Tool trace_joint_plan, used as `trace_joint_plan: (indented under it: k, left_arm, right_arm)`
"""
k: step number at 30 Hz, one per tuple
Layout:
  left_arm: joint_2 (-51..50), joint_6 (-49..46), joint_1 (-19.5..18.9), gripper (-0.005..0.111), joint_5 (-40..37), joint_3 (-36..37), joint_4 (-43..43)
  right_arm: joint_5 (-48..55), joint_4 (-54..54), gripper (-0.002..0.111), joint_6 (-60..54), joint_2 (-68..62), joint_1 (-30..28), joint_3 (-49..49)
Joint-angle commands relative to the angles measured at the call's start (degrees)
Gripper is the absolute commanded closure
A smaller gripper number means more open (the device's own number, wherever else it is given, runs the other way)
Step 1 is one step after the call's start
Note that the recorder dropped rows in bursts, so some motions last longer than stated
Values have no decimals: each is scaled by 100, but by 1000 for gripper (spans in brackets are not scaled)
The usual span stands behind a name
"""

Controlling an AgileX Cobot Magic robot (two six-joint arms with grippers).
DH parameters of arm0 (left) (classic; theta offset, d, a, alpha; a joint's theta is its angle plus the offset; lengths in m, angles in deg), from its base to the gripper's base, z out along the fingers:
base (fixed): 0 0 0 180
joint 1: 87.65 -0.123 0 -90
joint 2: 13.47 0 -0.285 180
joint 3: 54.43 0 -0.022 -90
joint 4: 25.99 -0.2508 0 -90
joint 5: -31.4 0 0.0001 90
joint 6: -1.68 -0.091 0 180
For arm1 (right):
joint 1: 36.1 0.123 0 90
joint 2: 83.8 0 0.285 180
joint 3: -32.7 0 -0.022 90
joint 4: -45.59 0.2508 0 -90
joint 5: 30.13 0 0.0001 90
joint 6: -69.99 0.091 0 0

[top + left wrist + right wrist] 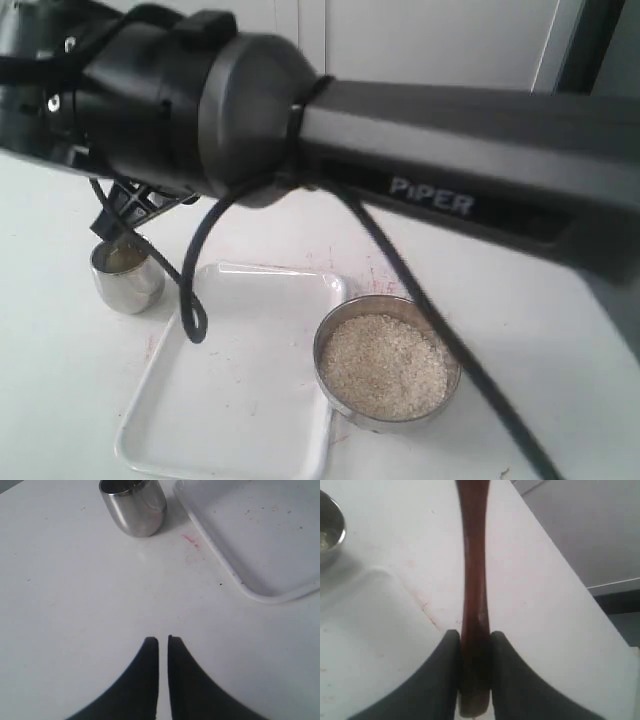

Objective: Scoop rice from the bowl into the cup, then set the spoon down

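The cup [125,272] stands left of the tray and holds some rice; it also shows as the cup [134,505] and the cup [327,530]. My right gripper [474,635] is shut on the slim handle of the reddish-brown spoon [472,570]. The spoon's oval end runs out of frame. In the exterior view the right gripper [122,212] hangs just above the cup, and the spoon is hidden there. The steel bowl [330,335] of rice [385,365] sits right of the tray. My left gripper [163,639] is shut on nothing, over bare table short of the cup.
A white rectangular tray [240,400] lies between cup and bowl; its corner also appears as the tray [260,545]. The right arm [450,150] and its cable [195,300] cross above the tray. The table edge [555,570] drops off beside the spoon.
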Motion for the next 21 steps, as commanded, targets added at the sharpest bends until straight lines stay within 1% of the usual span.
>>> trace_joint_plan:
  k: [1,4,8,13,21]
  left_arm:
    - [17,32,0,92,-188,53,9]
    - [17,32,0,92,-188,53,9]
    - [17,32,0,92,-188,53,9]
    - [17,32,0,92,-188,53,9]
    - [17,32,0,92,-188,53,9]
  right_arm:
    - [-58,502,108,225,483,5,20]
    - [-58,902,108,234,742,5,20]
    - [-8,1425,108,709,1028,5,20]
    - [8,1956,108,922,1247,5,20]
    - [185,2351,108,1416,1299,5,20]
